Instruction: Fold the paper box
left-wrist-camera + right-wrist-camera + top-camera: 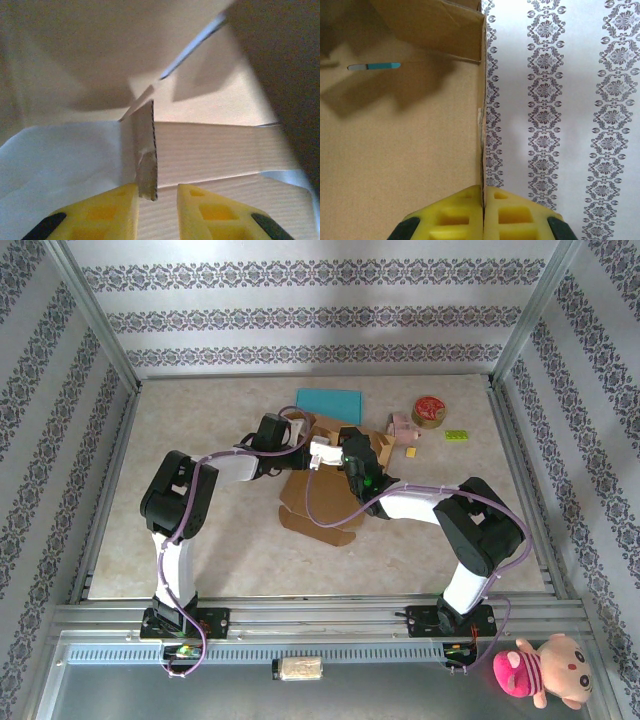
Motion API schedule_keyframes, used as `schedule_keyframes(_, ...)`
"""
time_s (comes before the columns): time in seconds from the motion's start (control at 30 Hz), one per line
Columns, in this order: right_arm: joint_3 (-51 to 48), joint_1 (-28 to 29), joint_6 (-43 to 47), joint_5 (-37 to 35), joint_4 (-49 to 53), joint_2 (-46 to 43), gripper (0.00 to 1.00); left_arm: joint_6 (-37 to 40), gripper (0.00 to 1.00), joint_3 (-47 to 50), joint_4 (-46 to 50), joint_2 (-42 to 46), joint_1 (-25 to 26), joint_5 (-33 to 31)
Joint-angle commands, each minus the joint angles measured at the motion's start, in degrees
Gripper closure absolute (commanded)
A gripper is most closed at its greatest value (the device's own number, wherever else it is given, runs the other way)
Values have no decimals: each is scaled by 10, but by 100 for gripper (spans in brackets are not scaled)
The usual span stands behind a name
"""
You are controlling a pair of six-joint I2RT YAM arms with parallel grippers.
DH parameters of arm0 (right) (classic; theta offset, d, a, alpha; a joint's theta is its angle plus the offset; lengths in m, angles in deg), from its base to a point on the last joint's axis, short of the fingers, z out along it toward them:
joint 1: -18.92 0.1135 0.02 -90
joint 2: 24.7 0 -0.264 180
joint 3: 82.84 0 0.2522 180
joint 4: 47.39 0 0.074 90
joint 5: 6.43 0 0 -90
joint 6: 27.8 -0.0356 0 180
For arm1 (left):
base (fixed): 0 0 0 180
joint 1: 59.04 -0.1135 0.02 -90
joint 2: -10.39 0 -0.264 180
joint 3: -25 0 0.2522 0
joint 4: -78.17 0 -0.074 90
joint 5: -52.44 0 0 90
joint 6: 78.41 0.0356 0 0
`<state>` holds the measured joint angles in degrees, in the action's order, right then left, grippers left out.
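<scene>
Bench (200,440): paper box (320,505) at centre.
Left fingers (107,210): spread astride flap (145,150).
Right fingers (455,215): pinching paper box.
Risk: unclamped flap may slip free.

patterned striped walls (320,315); beige tabletop (200,530)

Matt corrugated cardboard box (215,150) (finely ridged)

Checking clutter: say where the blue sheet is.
In the top view, the blue sheet lies flat at the far middle, just behind the cardboard box.
</scene>
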<state>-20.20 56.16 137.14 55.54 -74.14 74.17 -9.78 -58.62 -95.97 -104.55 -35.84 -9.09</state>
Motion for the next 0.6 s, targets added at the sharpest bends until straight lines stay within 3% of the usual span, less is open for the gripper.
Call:
schedule_keyframes(0.0,-1,-4,-15,0,7,8,95,-30,75,16,-105,-9,6,65)
schedule_keyframes(0.27,-4,-4,-17,0,6,3,95,-58,71,39,-165,-7,4,100)
schedule_keyframes(0.43,-12,-7,-16,0,6,-7,95,10,60,80,-107,104,-43,28)
schedule_keyframes(0.57,-17,-7,-20,-1,7,-9,95,103,55,67,8,156,-94,-45)
